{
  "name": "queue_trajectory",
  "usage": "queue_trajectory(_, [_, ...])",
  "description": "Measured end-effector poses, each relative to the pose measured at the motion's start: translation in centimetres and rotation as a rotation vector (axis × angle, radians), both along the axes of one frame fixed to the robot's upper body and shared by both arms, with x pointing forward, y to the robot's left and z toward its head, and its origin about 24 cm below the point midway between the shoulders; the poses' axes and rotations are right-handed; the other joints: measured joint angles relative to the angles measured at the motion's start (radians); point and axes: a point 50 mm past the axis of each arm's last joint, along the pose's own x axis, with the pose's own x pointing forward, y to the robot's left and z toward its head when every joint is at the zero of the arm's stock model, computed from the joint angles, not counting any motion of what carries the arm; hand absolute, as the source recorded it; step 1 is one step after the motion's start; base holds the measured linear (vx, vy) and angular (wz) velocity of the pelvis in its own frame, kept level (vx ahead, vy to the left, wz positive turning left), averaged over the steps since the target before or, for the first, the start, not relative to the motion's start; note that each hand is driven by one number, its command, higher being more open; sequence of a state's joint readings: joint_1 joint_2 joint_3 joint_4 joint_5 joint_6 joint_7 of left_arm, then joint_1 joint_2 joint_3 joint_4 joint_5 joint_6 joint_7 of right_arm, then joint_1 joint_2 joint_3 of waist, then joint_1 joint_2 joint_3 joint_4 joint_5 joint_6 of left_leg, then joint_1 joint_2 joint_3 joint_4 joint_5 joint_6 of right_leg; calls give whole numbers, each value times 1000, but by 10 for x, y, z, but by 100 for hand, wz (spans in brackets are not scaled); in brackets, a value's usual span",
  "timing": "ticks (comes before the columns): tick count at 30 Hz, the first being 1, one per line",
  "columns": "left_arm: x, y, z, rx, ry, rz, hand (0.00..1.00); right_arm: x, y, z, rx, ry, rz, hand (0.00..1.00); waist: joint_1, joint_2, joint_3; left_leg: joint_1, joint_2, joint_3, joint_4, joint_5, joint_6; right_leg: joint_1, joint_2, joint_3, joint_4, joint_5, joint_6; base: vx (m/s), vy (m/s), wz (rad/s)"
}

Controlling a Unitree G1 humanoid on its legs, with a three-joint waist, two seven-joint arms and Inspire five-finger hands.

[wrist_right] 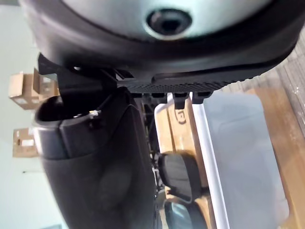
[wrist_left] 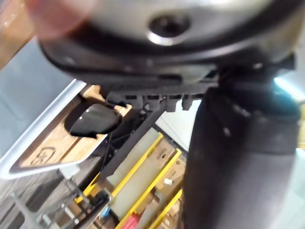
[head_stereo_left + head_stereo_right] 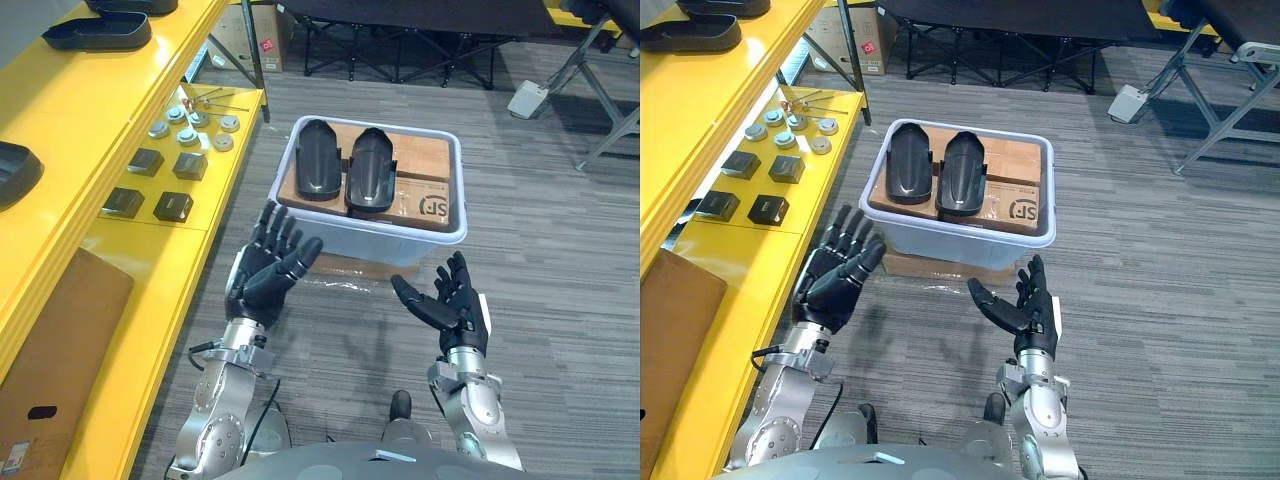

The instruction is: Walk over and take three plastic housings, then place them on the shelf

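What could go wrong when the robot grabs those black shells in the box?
The housings lie close side by side in the bin, so lifting one might nudge the other. The left hand and right hand are open, short of the bin's wall; fingers could catch its rim. The yellow shelf already holds small black blocks that a housing might knock.

Leftmost shelf housing (image 3: 14, 172) partly off-frame

Semi-gloss black plastic housings (image 3: 320, 158) — smooth whitish plastic bin (image 3: 380, 230), matt cardboard (image 3: 425, 160)
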State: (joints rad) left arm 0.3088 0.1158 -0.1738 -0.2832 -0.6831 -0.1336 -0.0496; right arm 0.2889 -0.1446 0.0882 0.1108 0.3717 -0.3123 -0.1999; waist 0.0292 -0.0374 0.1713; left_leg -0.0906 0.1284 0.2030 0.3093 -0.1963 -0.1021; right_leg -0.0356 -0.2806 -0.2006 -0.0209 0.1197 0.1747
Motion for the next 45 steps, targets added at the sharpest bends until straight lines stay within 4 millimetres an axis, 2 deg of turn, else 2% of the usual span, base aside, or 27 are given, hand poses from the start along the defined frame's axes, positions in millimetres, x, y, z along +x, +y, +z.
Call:
queue_trajectory(4, [-2, 17, -4, 106, 44, 124, 100, -9, -26, -4, 9, 34, -92, 100, -13, 19, -10, 36, 5, 12, -31, 7, -2, 24, 7, -3, -12, 1, 1, -17, -32, -7])
queue_trajectory(7, [-3, 25, -10, 160, 81, 195, 100, -12, -33, -6, 41, 49, -113, 100, -28, 36, -20, 52, 4, 19, -53, 14, -2, 26, 8, -3, -14, 1, 0, -22, -23, -7])
queue_trajectory(10, [-5, 27, -16, 167, 109, 215, 100, -9, -23, -9, 58, 69, -65, 100, -30, 39, -22, 79, 6, 28, -73, 21, -3, 35, 14, 2, -15, 1, 0, -17, -22, -10])
queue_trajectory(13, [-9, 27, -20, 147, 132, 223, 100, 1, -5, -14, 78, 82, 23, 100, -25, 39, -23, 82, 9, 31, -40, 1, -6, 37, 16, 23, -9, 2, -1, -34, 14, -17])
queue_trajectory(16, [-10, 26, -20, 141, 137, 228, 100, 4, 9, -18, 99, 100, 67, 100, 2, 33, -25, 95, 4, 36, -14, -26, -1, 38, 11, 41, 11, 3, -2, -51, 61, -21])
queue_trajectory(19, [-11, 27, -21, 163, 144, 229, 100, 6, 24, -19, 133, 106, 104, 100, 29, 17, -33, 99, -16, 18, -10, -58, 22, 11, 6, 15, 54, 2, -4, -79, 60, -24])
queue_trajectory(23, [-12, 29, -23, 164, 161, 240, 100, 0, 33, -25, 137, 148, 176, 100, 20, 9, -39, 93, -12, -20, -16, -50, 31, 6, 22, -25, 67, -17, -34, 9, -14, 5])
queue_trajectory(26, [-11, 22, -24, 150, 170, 224, 100, -2, 28, -26, 109, 162, 173, 100, 11, 21, -39, 52, -11, -76, -16, -35, 20, 7, 29, -73, 47, -18, -36, 58, -43, 36])
queue_trajectory(30, [-17, 23, -28, 149, 201, 228, 100, -1, 23, -25, 65, 163, 185, 100, 25, 30, -43, 62, -8, -123, -21, -25, 10, 40, 38, -99, 31, -19, -36, 78, -25, 22])
queue_trajectory(33, [-22, 25, -32, 158, 227, 239, 100, 3, 21, -22, 101, 147, 179, 100, 31, 38, -46, 58, -8, -141, -13, -25, 10, 56, 40, -114, 25, -38, -52, 11, -2, 19])
queue_trajectory(38, [-22, 24, -33, 151, 228, 236, 100, -3, 18, -26, 131, 164, 155, 100, 46, 78, -29, 35, 22, -156, 23, -28, 20, 88, 65, -155, 27, -62, -51, -47, -45, 23])
queue_trajectory(41, [-27, 21, -37, 161, 240, 208, 100, -3, 14, -26, 126, 157, 134, 100, 48, 76, -30, 67, 22, -147, -27, -13, 34, 90, 64, -149, 40, -75, -48, -47, -30, 3])
queue_trajectory(45, [-28, 15, -38, 157, 242, 167, 100, -4, 10, -25, 132, 145, 111, 100, 48, 71, -29, 72, 22, -128, -17, -18, 32, 71, 55, -123, 82, -97, -43, -28, 25, -10])
